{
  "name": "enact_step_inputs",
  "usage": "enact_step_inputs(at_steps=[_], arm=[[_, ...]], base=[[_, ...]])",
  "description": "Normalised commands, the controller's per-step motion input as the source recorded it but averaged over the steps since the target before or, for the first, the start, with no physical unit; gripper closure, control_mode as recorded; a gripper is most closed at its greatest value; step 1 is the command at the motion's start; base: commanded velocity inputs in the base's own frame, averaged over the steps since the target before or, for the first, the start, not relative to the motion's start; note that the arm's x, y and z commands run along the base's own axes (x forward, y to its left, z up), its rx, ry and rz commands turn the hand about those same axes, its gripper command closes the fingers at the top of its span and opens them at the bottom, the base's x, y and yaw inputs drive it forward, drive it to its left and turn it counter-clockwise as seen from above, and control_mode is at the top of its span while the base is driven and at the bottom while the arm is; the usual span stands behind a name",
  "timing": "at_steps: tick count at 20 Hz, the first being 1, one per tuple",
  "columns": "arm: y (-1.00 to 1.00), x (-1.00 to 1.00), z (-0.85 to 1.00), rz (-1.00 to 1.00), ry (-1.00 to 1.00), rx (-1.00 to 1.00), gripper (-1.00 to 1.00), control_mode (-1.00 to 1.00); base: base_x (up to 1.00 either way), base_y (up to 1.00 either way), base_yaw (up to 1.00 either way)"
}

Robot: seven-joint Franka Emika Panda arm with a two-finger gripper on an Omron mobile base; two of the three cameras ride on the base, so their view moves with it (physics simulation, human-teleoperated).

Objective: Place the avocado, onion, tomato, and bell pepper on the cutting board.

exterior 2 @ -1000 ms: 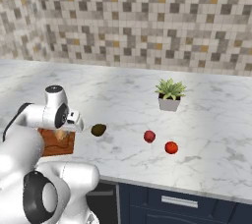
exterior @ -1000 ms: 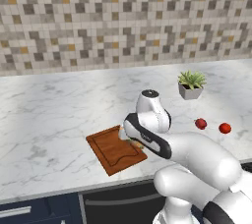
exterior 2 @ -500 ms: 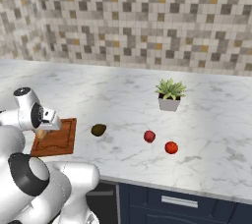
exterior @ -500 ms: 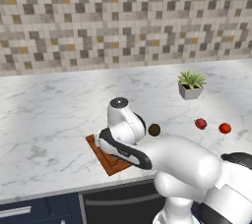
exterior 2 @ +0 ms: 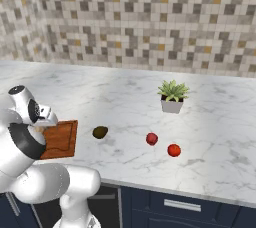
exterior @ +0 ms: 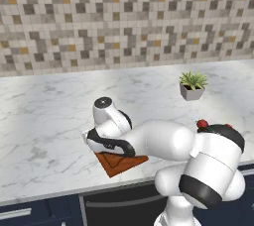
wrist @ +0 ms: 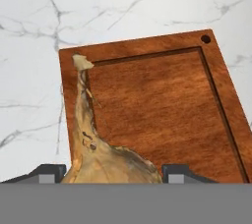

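At the bottom centre of the hand view, the hand grips the onion by its firm, papery bulb above the cutting board; the thin stalk looks brittle, a poor hold.

- White marble counter with grey veins spans the middle of both base views.
- Cutting board lies flat at its front edge, lower left in the right base view.
- Avocado sits just right of the board.
- Two small red fruits lie centre-right.
- Potted plant stands further back.
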Motion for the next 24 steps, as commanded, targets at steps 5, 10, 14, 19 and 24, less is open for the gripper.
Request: enact_step_inputs(at_steps=[5, 10, 14, 19, 24], arm=[[0.06, 0.17, 0.00, 0.00, 0.00, 0.00, 1.00, -1.00], [0.00, 0.02, -0.11, 0.00, 0.00, 0.00, 1.00, -1.00], [0.00, 0.00, -0.22, 0.00, 0.00, 0.00, 1.00, -1.00], [0.00, 0.07, -0.31, 0.00, 0.00, 0.00, 1.00, -1.00], [-0.06, 0.14, -0.22, 0.00, 0.00, 0.00, 1.00, -1.00]], base=[[0.00, 0.00, 0.00], [0.00, 0.00, 0.00], [0.00, 0.00, 0.00], [0.00, 0.00, 0.00], [0.00, 0.00, 0.00]])
